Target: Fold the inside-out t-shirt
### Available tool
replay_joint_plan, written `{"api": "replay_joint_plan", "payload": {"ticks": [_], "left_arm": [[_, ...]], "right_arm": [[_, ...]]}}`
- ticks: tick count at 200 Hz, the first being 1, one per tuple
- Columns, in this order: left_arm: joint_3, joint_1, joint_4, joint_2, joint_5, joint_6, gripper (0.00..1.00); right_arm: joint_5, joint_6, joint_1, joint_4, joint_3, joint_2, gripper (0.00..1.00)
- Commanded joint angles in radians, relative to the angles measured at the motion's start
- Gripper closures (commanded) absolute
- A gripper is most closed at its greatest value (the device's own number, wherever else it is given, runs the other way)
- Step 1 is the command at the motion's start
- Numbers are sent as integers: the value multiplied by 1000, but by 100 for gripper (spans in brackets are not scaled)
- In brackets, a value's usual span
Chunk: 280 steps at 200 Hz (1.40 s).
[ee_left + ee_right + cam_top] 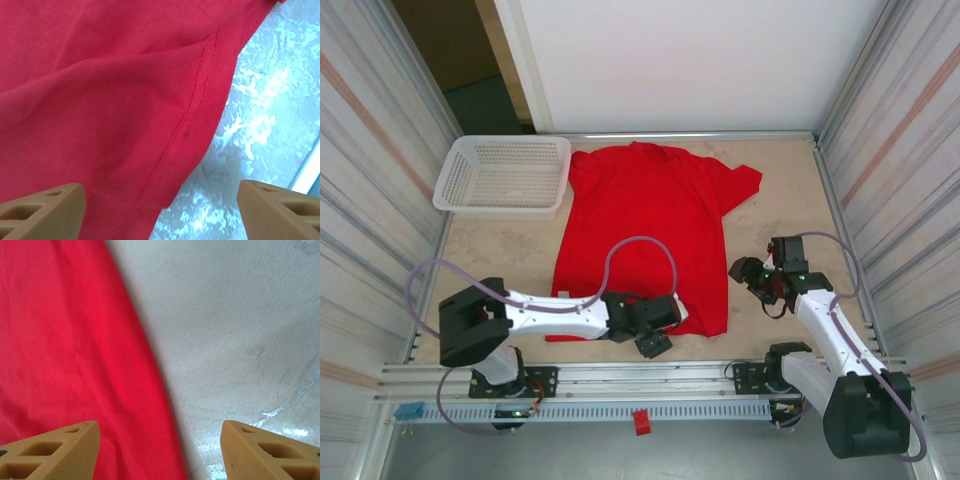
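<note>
**Both pairs of fingers spread at the red shirt's edges**

In the left wrist view we see what the overhead view cannot: a stitched seam [200, 85] running down the cloth between the left fingers [42, 212]. They stand wide apart and hold nothing, one over red fabric, the other over bare surface [265, 115].

The right wrist view shows the right fingers [50, 452] also parted and empty, with the shirt's side edge passing between them.

From above, the t-shirt [645, 220] lies spread flat, bright red and lightly wrinkled. Its hem is at the left fingers [655, 343], and its side edge is just beside the right fingers [748, 272].

Far beyond the left fingers a white mesh basket [505, 178] sits against one sleeve. The left arm's cable [640, 242] loops over the cloth.
</note>
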Motion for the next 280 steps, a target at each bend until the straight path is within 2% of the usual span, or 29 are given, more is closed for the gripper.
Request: {"api": "replay_joint_plan", "payload": {"ticks": [1,32,58,74,100,133,162,195,229,280], "left_arm": [[45,-6,35,32,11,31,20],[51,-6,60,74,8,34,22],[47,-6,75,102,0,36,37],[44,-3,81,111,-3,37,54],[45,6,85,102,-12,39,100],[107,39,33,-10,-3,40,100],[180,76,-10,-116,20,51,100],[228,92,-28,-162,7,69,100],[228,91,-13,-169,-29,50,100],[214,80,53,-186,-169,19,100]], "right_arm": [[-71,-15,-18,-27,31,-25,37],[-95,-4,-29,-35,44,-34,37],[-109,8,-35,-46,49,-60,37],[-120,18,-36,-57,53,-83,37],[-150,39,-35,-72,60,-119,37],[-206,88,-16,-76,61,-168,37],[-152,206,115,-77,60,-231,36],[6,523,315,-29,21,-355,22],[201,782,515,7,-5,-440,18],[433,1025,789,81,-17,-397,15]]}}
